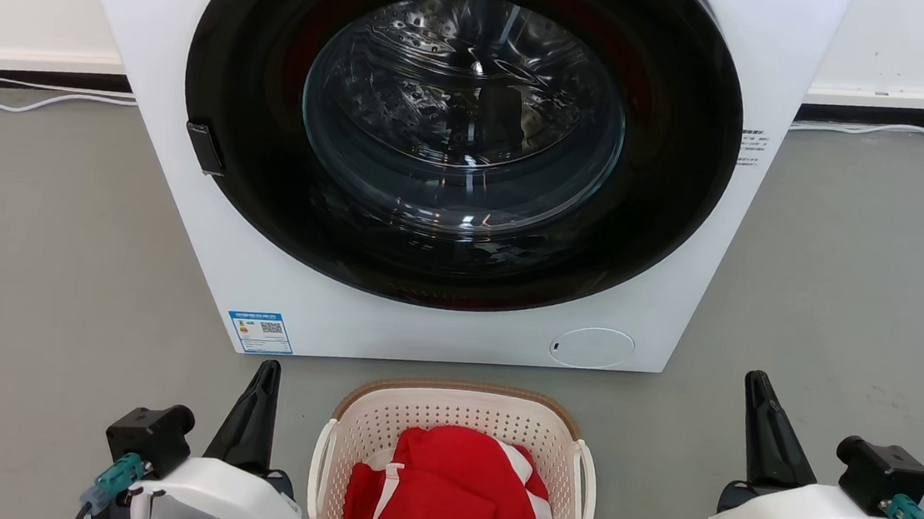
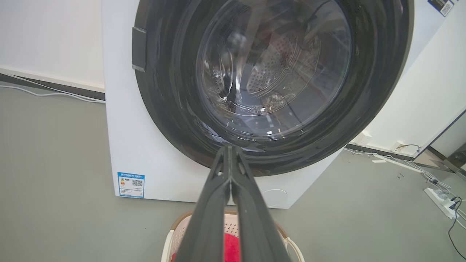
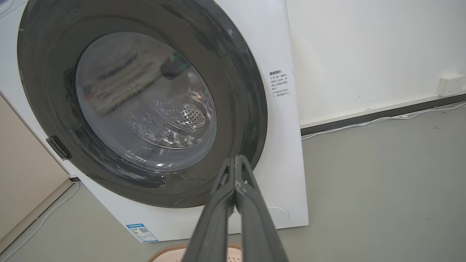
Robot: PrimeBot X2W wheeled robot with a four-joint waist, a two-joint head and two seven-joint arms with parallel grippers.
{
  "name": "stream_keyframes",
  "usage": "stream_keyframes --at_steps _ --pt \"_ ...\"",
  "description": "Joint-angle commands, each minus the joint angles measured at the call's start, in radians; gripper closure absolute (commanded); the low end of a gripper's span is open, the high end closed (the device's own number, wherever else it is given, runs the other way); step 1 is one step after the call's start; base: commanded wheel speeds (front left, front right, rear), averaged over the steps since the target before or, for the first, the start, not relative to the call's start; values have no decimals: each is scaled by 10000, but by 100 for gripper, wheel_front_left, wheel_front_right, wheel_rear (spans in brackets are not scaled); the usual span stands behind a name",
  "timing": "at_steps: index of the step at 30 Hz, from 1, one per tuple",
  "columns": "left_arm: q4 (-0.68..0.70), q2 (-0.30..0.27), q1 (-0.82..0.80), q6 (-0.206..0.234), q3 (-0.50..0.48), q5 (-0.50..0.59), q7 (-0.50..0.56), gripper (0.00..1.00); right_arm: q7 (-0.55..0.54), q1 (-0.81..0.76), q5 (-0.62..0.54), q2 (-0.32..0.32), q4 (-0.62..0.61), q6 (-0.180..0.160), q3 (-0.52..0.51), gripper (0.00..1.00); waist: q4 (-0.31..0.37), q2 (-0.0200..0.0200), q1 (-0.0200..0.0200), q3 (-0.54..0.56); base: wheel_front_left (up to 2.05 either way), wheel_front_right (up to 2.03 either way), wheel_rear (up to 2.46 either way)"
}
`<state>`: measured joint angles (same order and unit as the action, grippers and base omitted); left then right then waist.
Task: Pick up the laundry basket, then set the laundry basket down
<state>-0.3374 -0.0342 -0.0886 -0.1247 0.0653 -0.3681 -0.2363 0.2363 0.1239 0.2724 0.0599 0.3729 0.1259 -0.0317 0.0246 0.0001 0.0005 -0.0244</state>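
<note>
Basket: cream-white perforated plastic laundry basket (image 1: 457,416) with brown rim, on the grey floor (image 1: 52,257), near centre, just before the white washing machine (image 1: 276,277).
Inside: red and white garment (image 1: 450,493).
Left hand (image 1: 272,370): left of basket, fingers pressed together, empty.
Right hand (image 1: 756,384): right of basket, apart from it, fingers together, empty.

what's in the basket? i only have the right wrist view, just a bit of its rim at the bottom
Observer: A red garment with white stripes lies in the laundry basket.
Operator: where's the left gripper
Observer: The left gripper is off the basket's left side, shut, holding nothing and clear of the left handle.
Operator: and the right one vs the basket
Observer: The right gripper is farther out on the basket's right side, also apart from it.
</note>
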Motion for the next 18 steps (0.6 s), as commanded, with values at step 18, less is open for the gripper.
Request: stream_keyframes --at_steps 18 --pt "383 -60 -308 -13 -359 -2156 587 100 -592 210 2331 49 -439 19 -165 100 -43 -1 -5 17 0 0 0"
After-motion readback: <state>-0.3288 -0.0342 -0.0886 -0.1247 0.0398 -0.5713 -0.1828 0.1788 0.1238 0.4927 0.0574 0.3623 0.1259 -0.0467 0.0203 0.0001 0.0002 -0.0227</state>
